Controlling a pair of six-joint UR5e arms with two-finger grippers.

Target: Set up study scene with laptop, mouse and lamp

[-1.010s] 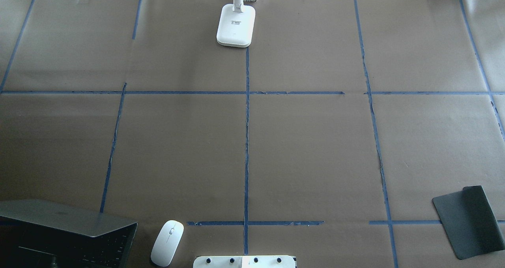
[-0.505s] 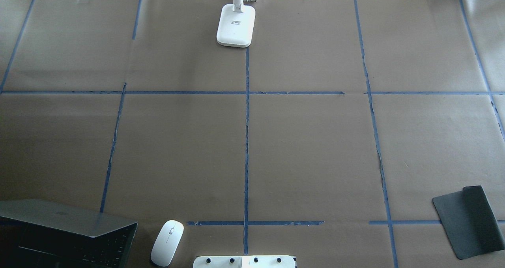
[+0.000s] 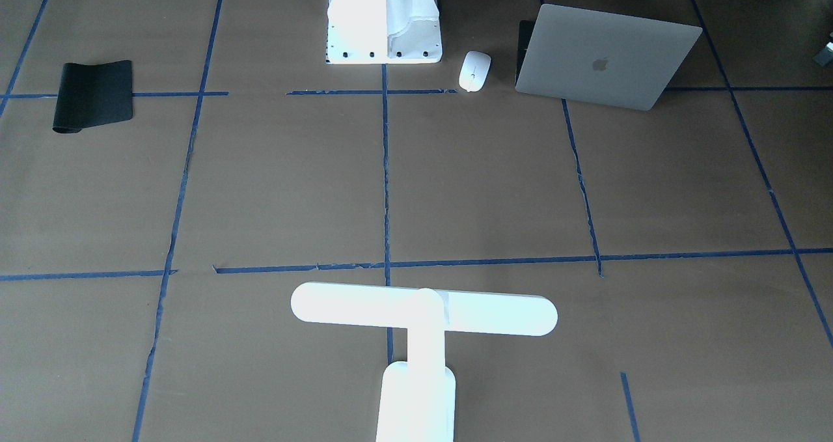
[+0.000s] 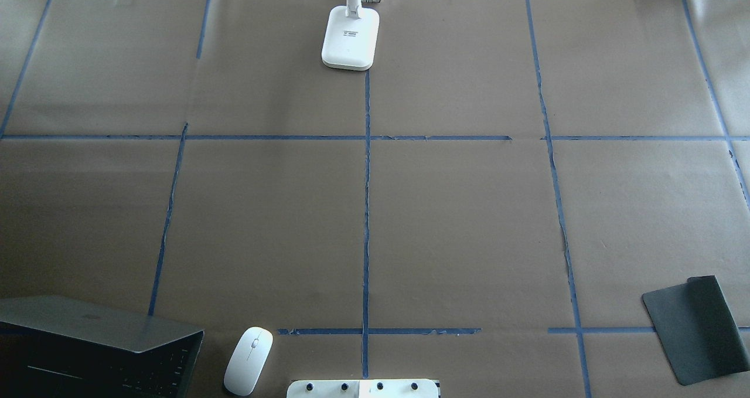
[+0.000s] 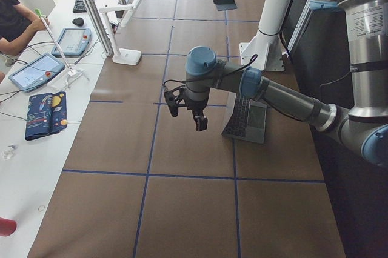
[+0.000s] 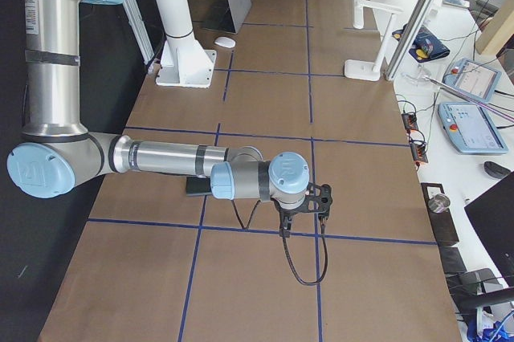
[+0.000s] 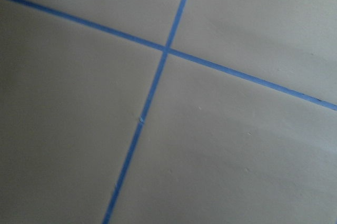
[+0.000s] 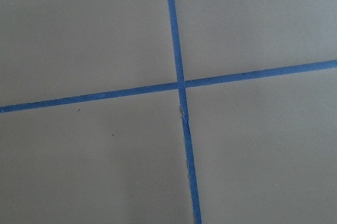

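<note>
Grey metal laptop [image 3: 605, 58], white oval mouse [image 3: 474, 71] together; white T-shaped lamp [image 3: 423, 312] far opposite, likely awaiting arrangement. Left gripper [image 5: 187, 114], right gripper [image 6: 303, 212]: claw state impossible to tell.

Grey laptop [image 3: 605, 58], lid partly open, stands at the counter's [image 3: 488, 181] robot-side edge. White mouse [image 3: 474, 71] lies just beside it. White T-shaped lamp [image 3: 423, 312] stands upright at the opposite edge.

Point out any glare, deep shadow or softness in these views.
Front-facing view: the lamp and the pedestal are blown out to flat white, detail lost. Overhead view: on the laptop, the keyboard is near-black. Left wrist view: dim and soft, darker toward the left, tape slightly blurred. Right wrist view: evenly lit, tape crisper.
</note>
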